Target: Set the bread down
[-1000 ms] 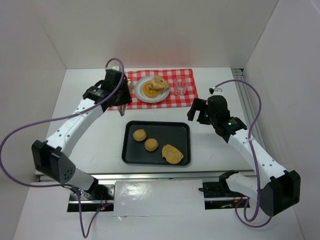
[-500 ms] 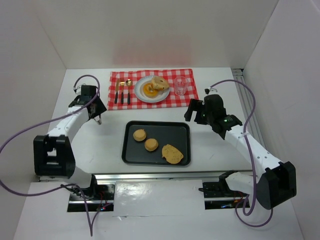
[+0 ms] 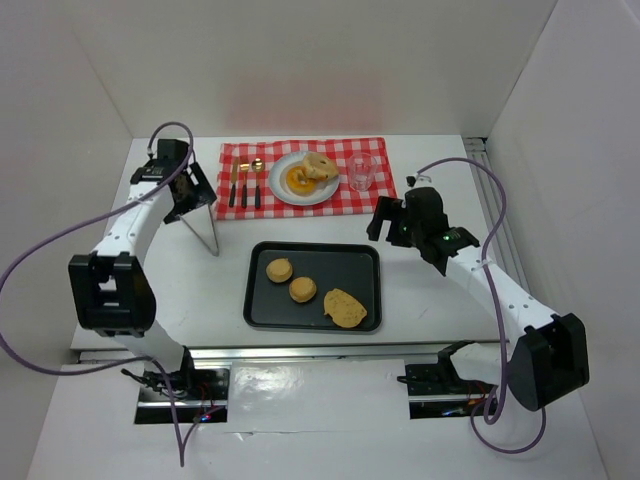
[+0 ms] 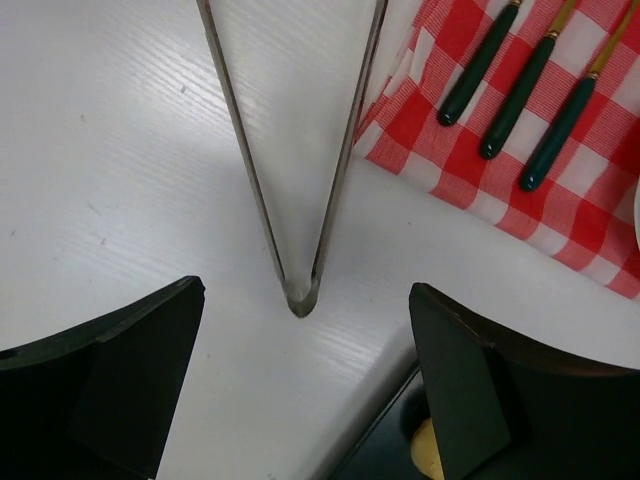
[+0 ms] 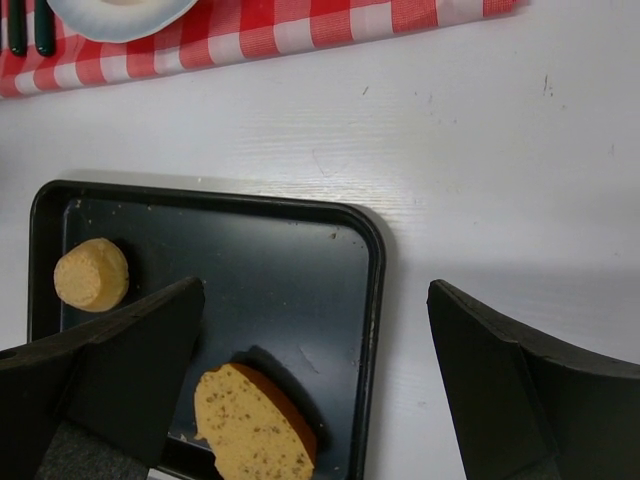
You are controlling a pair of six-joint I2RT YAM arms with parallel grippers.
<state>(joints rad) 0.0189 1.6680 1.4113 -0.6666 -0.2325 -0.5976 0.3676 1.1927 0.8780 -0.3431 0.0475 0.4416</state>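
Left pincer [image 4: 306,288] gapes above the tongs [image 4: 300,297], apparently just released; right pincer [image 5: 316,288] gapes over the tray [image 5: 290,260].

In your left wrist view the tongs [image 4: 299,292] run off the top edge; in the right wrist view the plate [image 5: 120,15] and bread slice [image 5: 250,425] are cropped too.

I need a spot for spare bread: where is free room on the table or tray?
Free: the table right of the tray, the strip between tray and checkered cloth, and the tray's back right corner. Crowded: the cloth, and beside the tongs.
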